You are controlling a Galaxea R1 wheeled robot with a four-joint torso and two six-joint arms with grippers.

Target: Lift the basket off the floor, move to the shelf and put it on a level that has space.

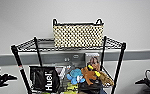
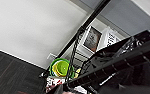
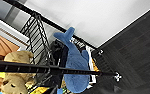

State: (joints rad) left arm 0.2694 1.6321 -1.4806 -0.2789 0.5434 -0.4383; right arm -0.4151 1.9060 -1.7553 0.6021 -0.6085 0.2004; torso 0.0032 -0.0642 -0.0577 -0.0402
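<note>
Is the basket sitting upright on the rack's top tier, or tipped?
Upright: the basket rests flat on the top tier, its rim level and both handles up.

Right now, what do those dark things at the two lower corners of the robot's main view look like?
They are its grippers. The left gripper is matte black with angular, pointed parts. The right gripper is black too, with a thin cable looping over it.

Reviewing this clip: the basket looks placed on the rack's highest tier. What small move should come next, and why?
Probably a short, straight retreat of both arms from the shelf. The basket sits upright on the top level, and the left gripper and right gripper are low at either side, apart from it. Backing off cleanly should avoid snagging the posts or the toys below.
</note>
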